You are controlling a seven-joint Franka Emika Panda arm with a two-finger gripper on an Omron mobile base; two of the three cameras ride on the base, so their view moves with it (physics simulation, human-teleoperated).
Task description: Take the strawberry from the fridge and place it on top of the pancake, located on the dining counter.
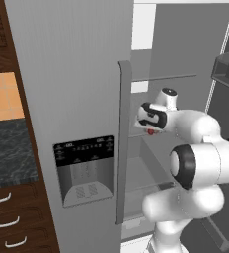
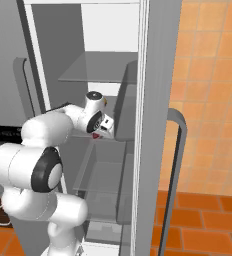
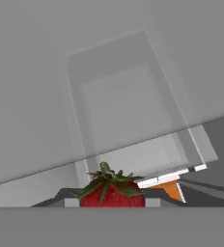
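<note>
The fridge [image 1: 72,99] stands with its right door swung open, and the white arm reaches into its compartment at mid height, above the clear drawers. The gripper [image 2: 99,131] is closed on the strawberry [image 3: 112,193], a red spot just under the hand, so the pick-up looks done. What is left, by my judgement: drawing out of the fridge, travelling to the dining counter, and setting the fruit on the pancake.
</note>
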